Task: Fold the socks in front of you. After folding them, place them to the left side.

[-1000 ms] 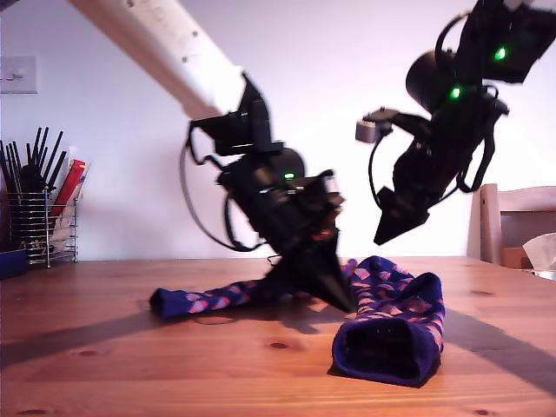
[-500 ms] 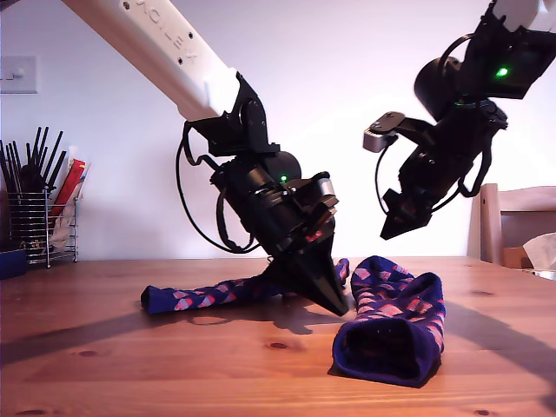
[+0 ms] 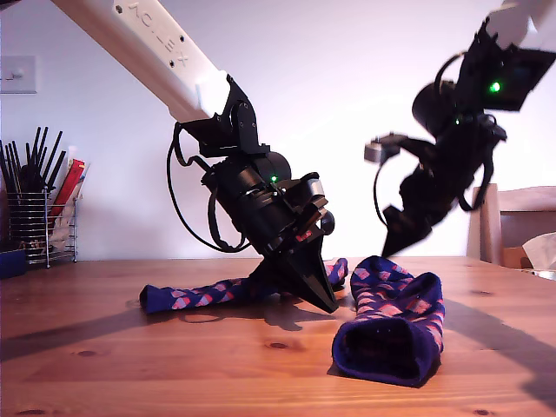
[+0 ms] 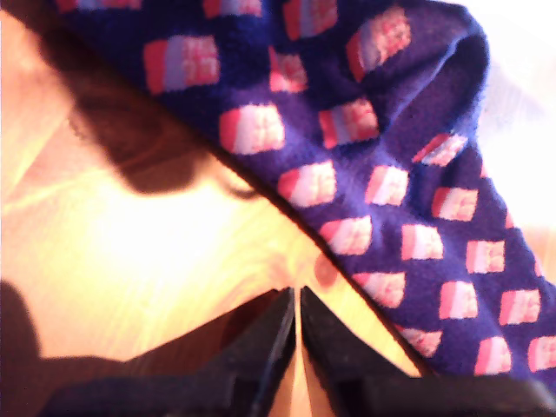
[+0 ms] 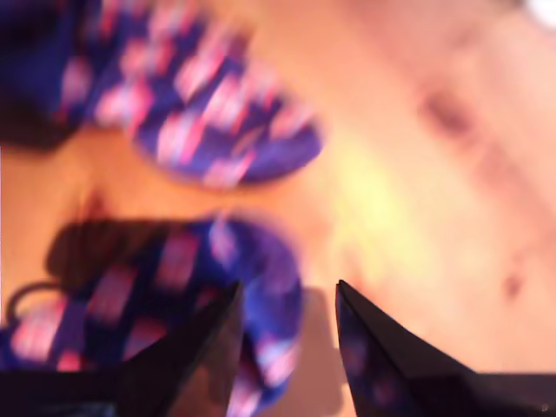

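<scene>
Two navy-purple socks with pink-red blocks lie on the wooden table (image 3: 104,365). One sock (image 3: 208,295) lies stretched out flat toward the exterior view's left. The other sock (image 3: 391,326) lies toward the exterior view's right, its cuff opening facing the camera. My first gripper (image 3: 326,304) (image 4: 298,295) is shut, its tips down on the wood right beside the stretched sock's (image 4: 391,174) edge, nothing seen between its fingers. My second gripper (image 3: 395,245) (image 5: 287,291) hangs open in the air over the socks (image 5: 217,130), its view blurred.
A wire rack of utensils (image 3: 39,217) and a blue container (image 3: 10,261) stand at the exterior view's far left. A wooden chair back (image 3: 517,217) and a tissue box (image 3: 534,252) sit at the far right. Bare wood lies in front of the socks.
My first gripper slid a little toward the exterior view's left along the table, and the stretched sock shifted that way too. My second gripper has dipped slightly and is blurred by motion.
</scene>
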`<action>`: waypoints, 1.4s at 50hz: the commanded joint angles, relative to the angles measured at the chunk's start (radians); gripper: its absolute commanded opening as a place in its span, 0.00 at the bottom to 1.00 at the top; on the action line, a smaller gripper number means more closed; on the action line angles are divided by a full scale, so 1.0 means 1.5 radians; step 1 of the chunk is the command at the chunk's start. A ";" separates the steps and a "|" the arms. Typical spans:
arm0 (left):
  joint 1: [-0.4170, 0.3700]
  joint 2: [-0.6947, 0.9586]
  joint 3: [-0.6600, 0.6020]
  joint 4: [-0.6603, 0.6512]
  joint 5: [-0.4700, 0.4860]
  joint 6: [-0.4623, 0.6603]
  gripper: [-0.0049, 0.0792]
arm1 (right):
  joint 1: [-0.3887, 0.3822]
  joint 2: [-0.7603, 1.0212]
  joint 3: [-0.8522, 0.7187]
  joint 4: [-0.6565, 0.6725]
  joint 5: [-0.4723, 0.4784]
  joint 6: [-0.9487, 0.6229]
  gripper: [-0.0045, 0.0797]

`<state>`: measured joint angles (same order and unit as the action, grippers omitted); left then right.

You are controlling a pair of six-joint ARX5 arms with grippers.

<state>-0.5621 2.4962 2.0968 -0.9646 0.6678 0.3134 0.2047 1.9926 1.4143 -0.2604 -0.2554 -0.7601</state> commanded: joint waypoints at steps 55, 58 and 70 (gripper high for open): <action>-0.002 0.018 -0.006 0.008 0.021 -0.001 0.03 | 0.012 0.072 0.032 -0.004 -0.014 0.001 0.11; 0.000 0.018 -0.006 0.019 0.021 -0.001 0.03 | 0.012 0.072 0.032 -0.004 -0.014 0.001 0.07; 0.008 0.018 -0.006 0.068 0.027 -0.004 0.03 | 0.016 0.071 0.048 -0.048 0.009 0.009 0.04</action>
<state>-0.5545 2.4962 2.0968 -0.8764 0.6987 0.3107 0.2180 2.0842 1.4593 -0.3176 -0.2489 -0.7563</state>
